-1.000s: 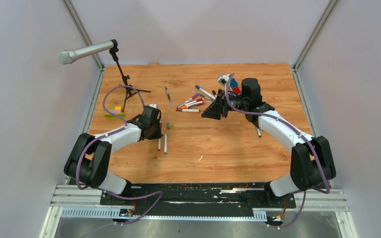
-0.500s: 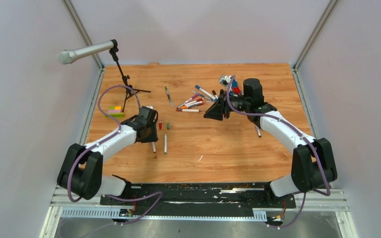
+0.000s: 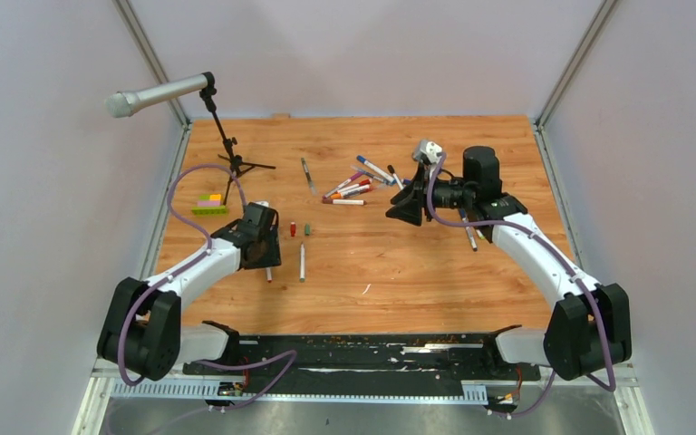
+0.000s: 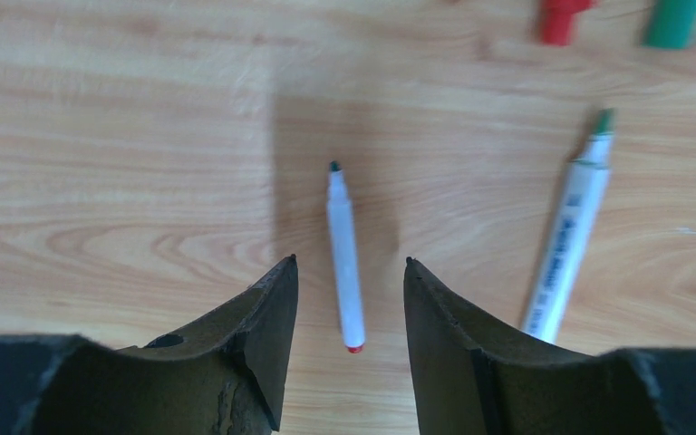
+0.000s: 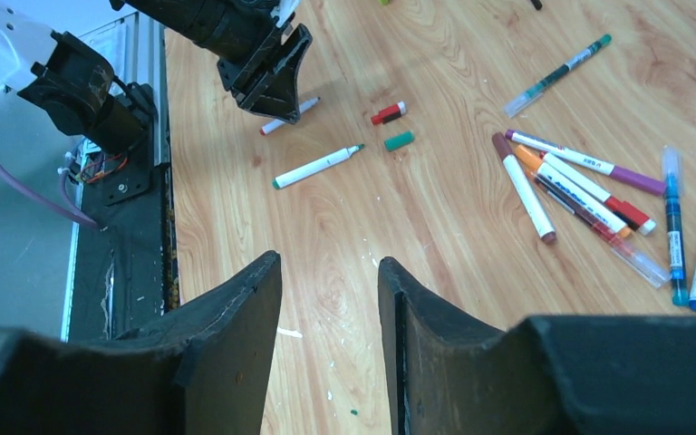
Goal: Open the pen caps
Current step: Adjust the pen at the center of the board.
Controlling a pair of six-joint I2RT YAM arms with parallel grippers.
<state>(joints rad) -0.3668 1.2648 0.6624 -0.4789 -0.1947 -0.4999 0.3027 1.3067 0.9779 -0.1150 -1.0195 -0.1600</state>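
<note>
White uncapped pen (image 4: 345, 258) lies on the bench (image 4: 100, 136) under the spread left tool (image 4: 350, 260), red cap (image 4: 557, 20) at 1 o'clock; right tool (image 5: 326, 258) gapes empty

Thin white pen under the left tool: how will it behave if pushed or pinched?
The thin white pen is a slim round barrel lying flat on the smooth wooden table, so a sideways push would probably roll it. It looks like rigid plastic: likely stiff and light. Narrow and glossy, it may pivot if pinched off-centre.

A small uncapped pen (image 4: 345, 258) lies between parted jaws, apparently untouched.
</note>
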